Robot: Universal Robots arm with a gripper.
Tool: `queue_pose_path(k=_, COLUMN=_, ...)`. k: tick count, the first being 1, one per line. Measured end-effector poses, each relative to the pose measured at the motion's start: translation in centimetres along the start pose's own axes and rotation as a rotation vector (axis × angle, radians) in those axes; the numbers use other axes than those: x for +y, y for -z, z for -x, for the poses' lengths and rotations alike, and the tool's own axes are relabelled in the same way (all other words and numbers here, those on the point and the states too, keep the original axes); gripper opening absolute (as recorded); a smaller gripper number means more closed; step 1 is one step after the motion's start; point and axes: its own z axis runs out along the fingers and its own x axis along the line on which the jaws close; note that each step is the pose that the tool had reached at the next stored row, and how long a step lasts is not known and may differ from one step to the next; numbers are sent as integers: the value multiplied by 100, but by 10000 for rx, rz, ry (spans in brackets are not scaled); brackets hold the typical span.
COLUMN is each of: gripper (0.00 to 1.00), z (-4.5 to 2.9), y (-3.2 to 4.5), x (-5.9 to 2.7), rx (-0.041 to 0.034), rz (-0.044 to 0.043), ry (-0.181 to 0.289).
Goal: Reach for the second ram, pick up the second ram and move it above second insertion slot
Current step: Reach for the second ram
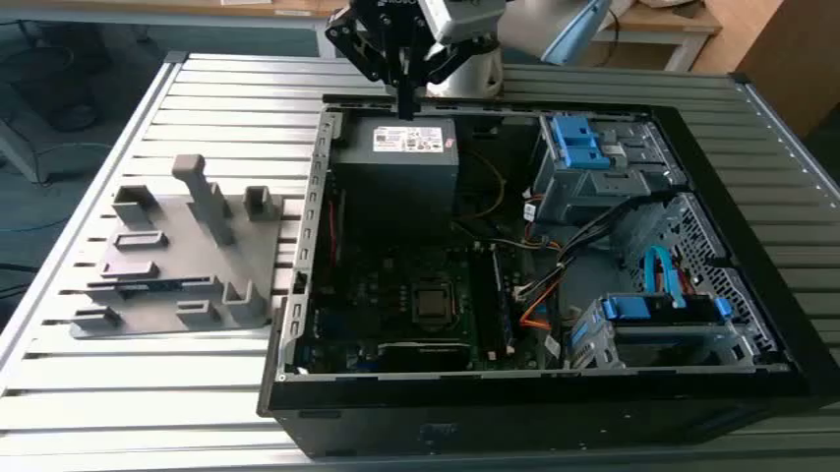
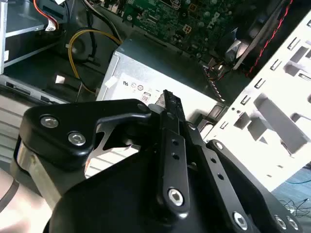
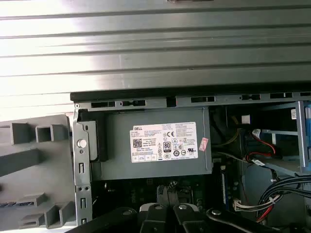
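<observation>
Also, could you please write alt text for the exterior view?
The gripper hangs over the power supply of an open computer case lying on a slatted metal table; a grey holder plate sits beside the case on the exterior view's left.

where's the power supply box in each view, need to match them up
Exterior view: the power supply sits in the upper-left corner of the open case.
Second wrist view: the power supply lies right of the yellow cable and below the green motherboard.
First wrist view: the power supply sits near the grey holder plate.
Shared landmark: its white label.
</observation>
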Motion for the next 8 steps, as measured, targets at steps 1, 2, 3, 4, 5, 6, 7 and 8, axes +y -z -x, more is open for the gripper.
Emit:
queue_pose_path(k=1, gripper=10, z=0, y=0, x=0, rx=0, rz=0, ry=1)
queue_pose_path(k=2, gripper=10, z=0, y=0, x=0, rx=0, rz=0, ry=0)
queue_pose_path(k=3, gripper=10, z=0, y=0, x=0, rx=0, rz=0, ry=0)
queue_pose_path(k=4, gripper=10, z=-5, y=0, x=0, rx=0, rz=0, ry=-1)
queue_pose_path(k=5, gripper=10, z=-15, y=1, x=-1, rx=0, rz=-1, ry=-1)
queue_pose_path(k=6, gripper=10, z=-37, y=2, x=-3, rx=-1, rz=-1, ry=0)
queue_pose_path(k=7, gripper=10, z=-65, y=2, x=-5, rx=-5, rz=1, ry=1)
queue_pose_path(k=8, gripper=10, z=-96, y=3, x=-7, rx=-9, rz=1, ry=2)
